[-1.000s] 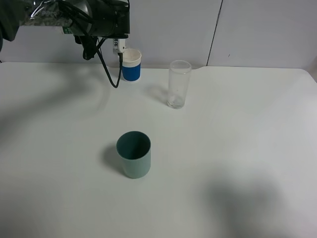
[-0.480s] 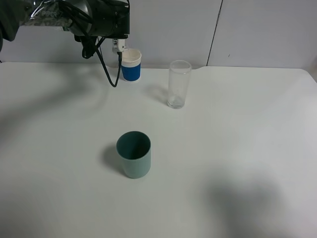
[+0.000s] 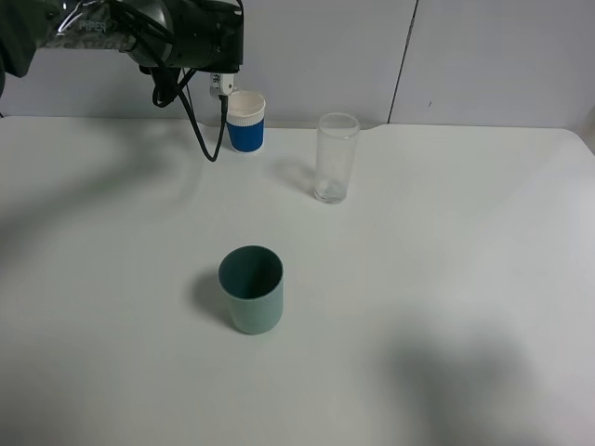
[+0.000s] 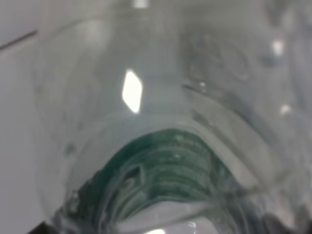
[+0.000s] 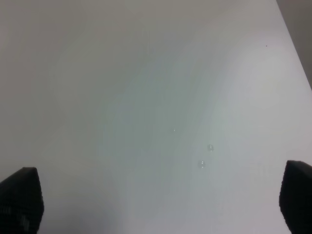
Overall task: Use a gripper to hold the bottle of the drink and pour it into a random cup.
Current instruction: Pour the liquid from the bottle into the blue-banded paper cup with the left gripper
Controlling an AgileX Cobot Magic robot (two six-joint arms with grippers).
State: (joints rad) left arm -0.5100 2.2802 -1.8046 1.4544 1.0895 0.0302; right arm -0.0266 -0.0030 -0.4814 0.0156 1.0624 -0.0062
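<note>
Barely anything has moved: the left arm (image 3: 177,32) at the table's back left corner has edged slightly upward, lifting its hanging cable (image 3: 200,130) a touch, while the three cups stayed put on the white table (image 3: 446,279)

The clear glass (image 3: 336,156) at the back looks empty. The teal cup (image 3: 251,290) stands near the middle with a dark inside and no liquid visible. The blue cup (image 3: 246,125) sits just beside the cable; its inside cannot be seen.

The bottle (image 4: 161,146) fills the left wrist view, green label showing. The left gripper is closed tight on it, fingers hidden.

The right gripper (image 5: 158,197) is spread wide over bare table, holding nothing, above a few droplets (image 5: 204,156)
</note>
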